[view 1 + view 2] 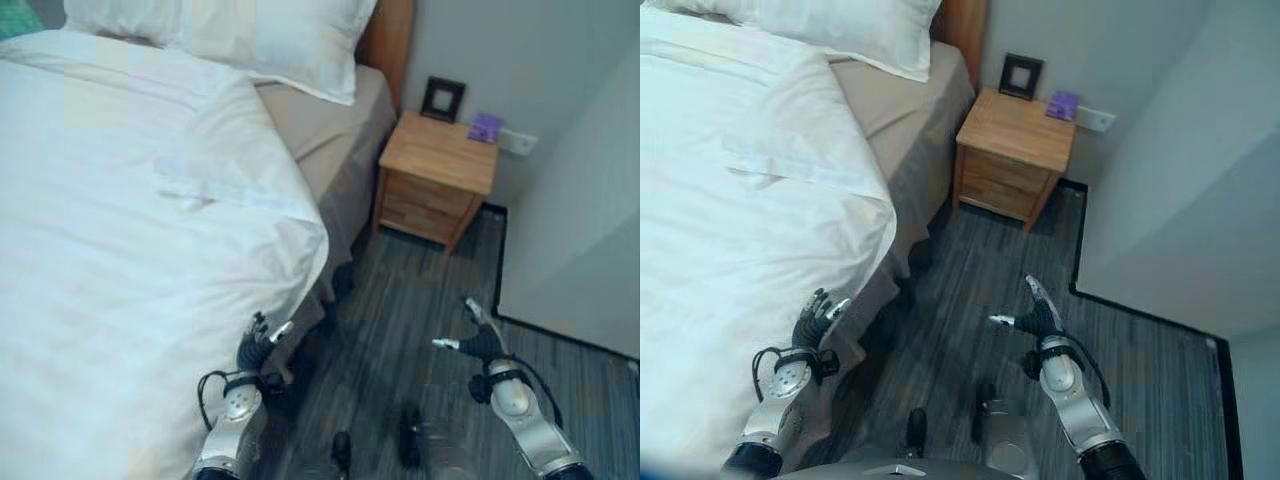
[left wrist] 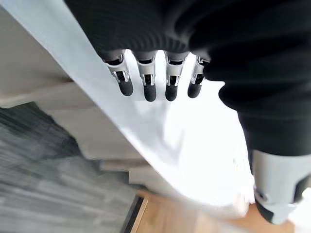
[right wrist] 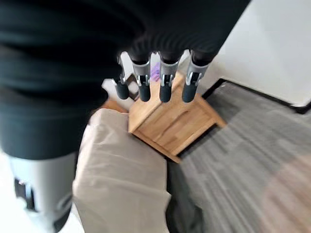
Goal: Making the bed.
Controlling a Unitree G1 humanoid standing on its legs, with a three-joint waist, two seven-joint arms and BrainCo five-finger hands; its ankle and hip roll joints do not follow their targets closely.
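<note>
Left hand [image 1: 256, 345] hovers open-fingered beside the white duvet [image 1: 120, 230] edge; right hand [image 1: 478, 340] open above floor.

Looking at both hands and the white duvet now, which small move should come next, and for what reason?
Probably the left hand should reach forward and take the hanging edge of the white duvet. Its fingers are open beside that edge and hold nothing. The duvet's top corner lies folded back, leaving the beige sheet bare. The right hand hangs open over the grey floor.

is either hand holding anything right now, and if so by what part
Nothing is held. The left hand hangs open beside the white duvet's edge; the right hand is open over the floor.
</note>
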